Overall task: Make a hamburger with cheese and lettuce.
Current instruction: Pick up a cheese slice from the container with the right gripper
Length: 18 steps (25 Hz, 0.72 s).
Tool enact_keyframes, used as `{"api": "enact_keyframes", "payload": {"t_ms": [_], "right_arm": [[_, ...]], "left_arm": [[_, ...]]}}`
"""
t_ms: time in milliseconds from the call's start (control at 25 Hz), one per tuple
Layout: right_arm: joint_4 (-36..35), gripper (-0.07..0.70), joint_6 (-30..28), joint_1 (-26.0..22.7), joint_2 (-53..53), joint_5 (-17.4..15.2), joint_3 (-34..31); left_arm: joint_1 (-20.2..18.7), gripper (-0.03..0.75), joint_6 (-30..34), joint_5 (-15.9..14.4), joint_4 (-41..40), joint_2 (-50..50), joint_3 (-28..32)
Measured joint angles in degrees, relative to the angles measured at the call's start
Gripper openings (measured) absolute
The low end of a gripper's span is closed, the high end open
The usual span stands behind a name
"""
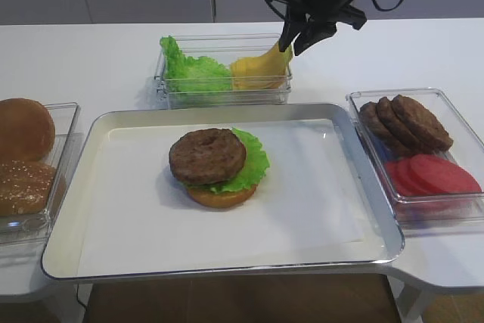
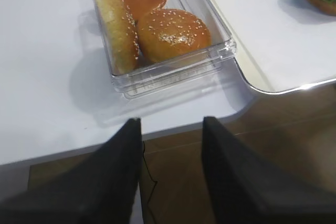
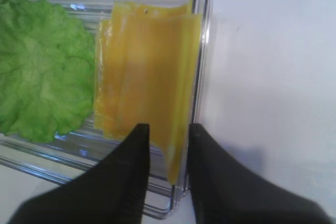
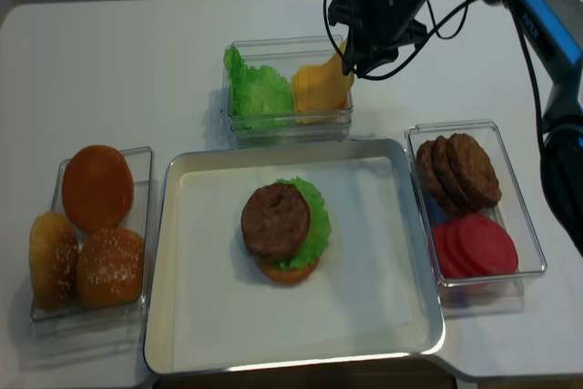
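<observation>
The cheese (image 3: 149,77) is flanked at one corner by the open right pincer (image 3: 168,145), its two dark fingers apart on either side of the near edge of the yellow slice, which is raised and draped over the right end of the clear container (image 1: 281,93) at the far side of the tabletop (image 1: 91,58). More than one yellow layer is seen in the wrist view, so a second slice might be dragged up with the first (the layers appear to cling together). Because only a corner is between the fingers, the floppy slice could slip free, fold on itself, or snag on the container's rim. Spare lettuce (image 1: 193,72) lies just beside it on the left and could be brushed.

The hamburger (image 1: 218,166) is set near the middle of the tray (image 1: 68,251): bun base, green leaf and brown patty, with no cheese yet on it. A badly aimed drop could leave the slice hanging off the patty.

The left pincer (image 2: 170,135) is held spread and empty, off the near edge of the tabletop beside the buns (image 2: 173,34). Patties (image 1: 404,122) and tomato slices (image 1: 431,175) are kept at the right.

No brand, label or legible writing is seen anywhere.
</observation>
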State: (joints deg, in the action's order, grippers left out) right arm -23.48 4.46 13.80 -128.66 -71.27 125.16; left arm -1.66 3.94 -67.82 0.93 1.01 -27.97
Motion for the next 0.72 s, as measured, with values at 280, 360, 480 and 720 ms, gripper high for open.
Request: {"api": "enact_keyframes", "payload": {"t_ms": [280,360,480,720], "right_arm": [[-0.4,0.212,-0.1,0.0,-0.5,0.0,0.0],[-0.6,0.212,-0.1,0.0,-0.7,0.0,0.0],[-0.6,0.212,-0.1,0.0,-0.8,0.0,0.0],[-1.1,0.212,-0.1,0.0,-0.8,0.0,0.0]], "left_arm": [[0.0,0.288,0.0,0.0,0.0,0.0,0.0],[0.0,0.288,0.0,0.0,0.0,0.0,0.0],[0.0,0.288,0.0,0.0,0.0,0.0,0.0],[0.0,0.288,0.0,0.0,0.0,0.0,0.0]]}}
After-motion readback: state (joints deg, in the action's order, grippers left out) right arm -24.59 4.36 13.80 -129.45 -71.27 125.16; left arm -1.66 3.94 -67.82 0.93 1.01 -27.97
